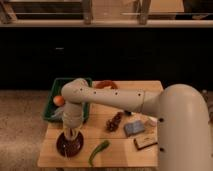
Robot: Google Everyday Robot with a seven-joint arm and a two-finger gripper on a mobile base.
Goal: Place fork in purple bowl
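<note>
- While the pincer (70, 134) hangs right above the bowl (69, 145), its grip cannot be told.
- Fork's axis looks upright, pointing down into the bowl.

Lab-like room: end effector (70, 134), table (120, 155)

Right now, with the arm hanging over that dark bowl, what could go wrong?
The gripper hangs just above the purple bowl, which sits near the table's front left corner; a nudge might slide the bowl towards the edge. The green pepper lies close beside the bowl, so a fork falling off-centre could land on it or on the table. The arm also hides the back edge of the bowl from view.
</note>
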